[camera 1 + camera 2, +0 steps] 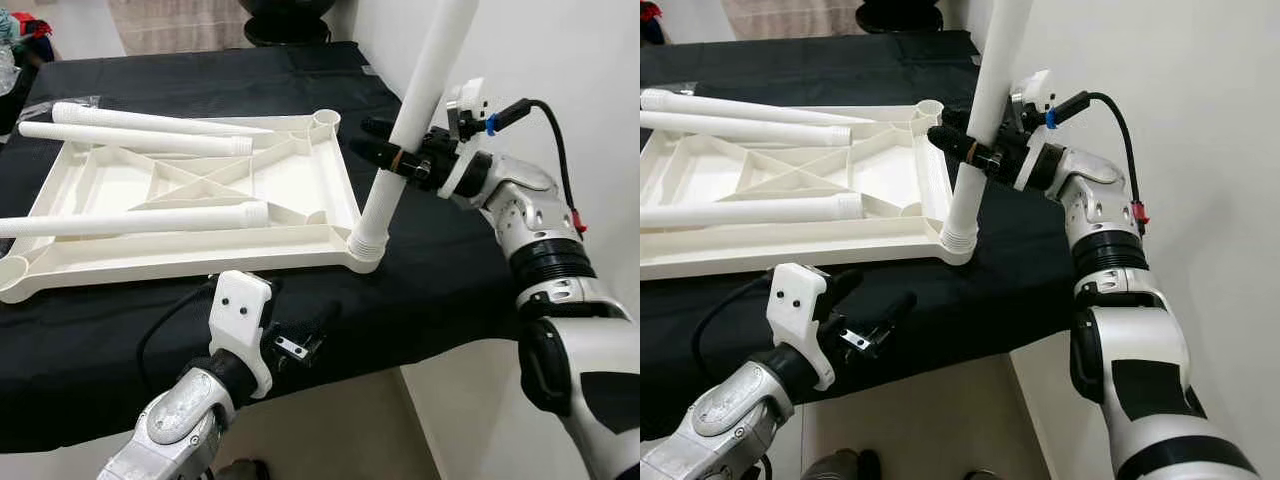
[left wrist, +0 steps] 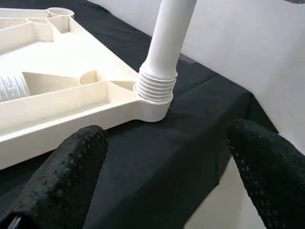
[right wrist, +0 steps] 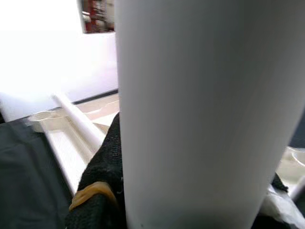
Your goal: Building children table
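Leg (image 1: 420,100) clamped in right end effector (image 1: 398,158), threaded end seated in corner socket (image 1: 364,248) at 5 o'clock of inverted tabletop (image 1: 190,200) on black counter (image 1: 430,270); left end effector (image 2: 167,176) hangs apart nearby; keep leg square while turning, else threads likely cross.

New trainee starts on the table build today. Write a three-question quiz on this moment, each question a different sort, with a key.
1. True or false: the right hand is shut on the upright white plastic table leg.
2. How many white plastic legs lie loose on the upturned white plastic tabletop? A) one B) three C) five
3. Fill in: the upright leg's threaded end sits in the tabletop's near-right corner ______.

Key:
1. True.
2. B: three loose legs lie across it.
3. Socket. The left hand, fingers open, is low at the black-clothed table edge, near that corner.
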`<state>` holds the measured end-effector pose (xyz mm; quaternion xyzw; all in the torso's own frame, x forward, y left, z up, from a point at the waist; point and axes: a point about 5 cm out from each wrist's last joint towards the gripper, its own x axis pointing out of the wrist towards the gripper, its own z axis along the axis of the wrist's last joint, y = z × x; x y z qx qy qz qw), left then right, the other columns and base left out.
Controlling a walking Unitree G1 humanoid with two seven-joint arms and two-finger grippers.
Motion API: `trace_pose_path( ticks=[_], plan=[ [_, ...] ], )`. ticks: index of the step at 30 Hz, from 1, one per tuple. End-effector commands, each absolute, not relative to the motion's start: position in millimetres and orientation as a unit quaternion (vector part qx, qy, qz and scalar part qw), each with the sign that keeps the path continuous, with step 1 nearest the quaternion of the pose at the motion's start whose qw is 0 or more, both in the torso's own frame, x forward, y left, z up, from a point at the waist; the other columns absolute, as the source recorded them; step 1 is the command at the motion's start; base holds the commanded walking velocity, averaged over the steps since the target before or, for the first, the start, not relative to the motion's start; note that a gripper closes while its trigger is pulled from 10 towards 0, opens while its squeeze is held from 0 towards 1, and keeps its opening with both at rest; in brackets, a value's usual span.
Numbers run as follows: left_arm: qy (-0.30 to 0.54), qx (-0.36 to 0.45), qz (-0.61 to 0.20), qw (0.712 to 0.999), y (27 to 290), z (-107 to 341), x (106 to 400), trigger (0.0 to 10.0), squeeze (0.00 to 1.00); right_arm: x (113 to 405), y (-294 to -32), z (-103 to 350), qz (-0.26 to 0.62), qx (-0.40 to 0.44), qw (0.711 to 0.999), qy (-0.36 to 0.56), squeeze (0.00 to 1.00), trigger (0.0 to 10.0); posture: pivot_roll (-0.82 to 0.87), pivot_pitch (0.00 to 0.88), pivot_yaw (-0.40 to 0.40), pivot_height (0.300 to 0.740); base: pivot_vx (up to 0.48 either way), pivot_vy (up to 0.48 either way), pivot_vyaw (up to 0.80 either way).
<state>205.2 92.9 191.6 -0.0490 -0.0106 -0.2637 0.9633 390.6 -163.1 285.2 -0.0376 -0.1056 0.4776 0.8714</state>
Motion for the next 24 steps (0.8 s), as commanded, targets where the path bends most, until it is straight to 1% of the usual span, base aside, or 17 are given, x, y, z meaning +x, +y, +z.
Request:
trace_pose_path(
  ticks=[1, 2, 4, 7, 9, 14, 16, 17, 18, 22, 24],
  plan=[
    [-0.005, -0.045, -0.263, 0.964, 94.0, 188.7, 205.4, 10.0, 0.00, 397.4, -166.2, 250.5, 0.419, -0.050, 0.906, -0.016, 0.00, 10.0, 0.14, 0.189, -0.044, 0.740, 0.000, 0.000, 0.00],
    [-0.006, -0.045, -0.262, 0.964, 94.0, 188.8, 205.8, 10.0, 0.00, 402.1, -165.6, 252.1, 0.385, -0.045, 0.922, -0.008, 0.00, 10.0, 0.14, 0.190, -0.046, 0.740, 0.000, 0.000, 0.00],
    [-0.006, -0.045, -0.261, 0.964, 93.9, 189.0, 206.2, 10.0, 0.00, 407.4, -166.3, 254.6, 0.336, -0.035, 0.941, 0.001, 0.00, 10.0, 0.14, 0.192, -0.048, 0.740, 0.000, 0.000, 0.00],
    [-0.007, -0.045, -0.260, 0.964, 94.1, 189.1, 206.4, 10.0, 0.00, 409.6, -167.3, 256.7, 0.311, -0.033, 0.950, 0.000, 0.00, 10.0, 0.14, 0.191, -0.049, 0.740, 0.000, 0.000, 0.00],
    [-0.009, -0.044, -0.257, 0.965, 95.5, 189.6, 207.7, 10.0, 0.00, 413.6, -167.7, 262.9, 0.256, -0.021, 0.966, -0.019, 0.00, 10.0, 0.13, 0.192, -0.050, 0.740, 0.000, 0.000, 0.00],
    [-0.011, -0.042, -0.255, 0.966, 96.8, 190.1, 208.9, 10.0, 0.00, 414.3, -166.6, 265.4, 0.240, -0.018, 0.970, -0.033, 0.00, 10.0, 0.13, 0.192, -0.050, 0.740, 0.000, 0.000, 0.00],
    [-0.012, -0.041, -0.252, 0.967, 98.2, 190.4, 210.3, 10.0, 0.00, 415.4, -165.7, 268.1, 0.208, -0.009, 0.977, -0.053, 0.00, 10.0, 0.13, 0.193, -0.050, 0.740, 0.000, 0.000, 0.00],
    [-0.012, -0.041, -0.252, 0.967, 98.2, 190.4, 210.3, 10.0, 0.00, 415.4, -165.7, 268.1, 0.208, -0.009, 0.977, -0.053, 0.00, 10.0, 0.13, 0.193, -0.050, 0.740, 0.000, 0.000, 0.00],
    [-0.013, -0.040, -0.251, 0.967, 98.7, 190.5, 211.1, 10.0, 0.00, 416.0, -163.1, 271.5, 0.186, -0.004, 0.980, -0.073, 0.00, 10.0, 0.13, 0.193, -0.050, 0.740, 0.000, 0.000, 0.00],
    [-0.013, -0.039, -0.250, 0.967, 99.0, 190.5, 211.3, 10.0, 0.00, 416.2, -159.6, 273.8, 0.173, -0.004, 0.981, -0.084, 0.00, 10.0, 0.13, 0.193, -0.050, 0.740, 0.000, 0.000, 0.00],
    [-0.014, -0.038, -0.248, 0.968, 99.9, 190.4, 211.8, 10.0, 0.00, 415.4, -153.0, 276.3, 0.168, -0.011, 0.981, -0.099, 0.00, 10.0, 0.13, 0.194, -0.052, 0.740, 0.000, 0.000, 0.00]
  ],
)
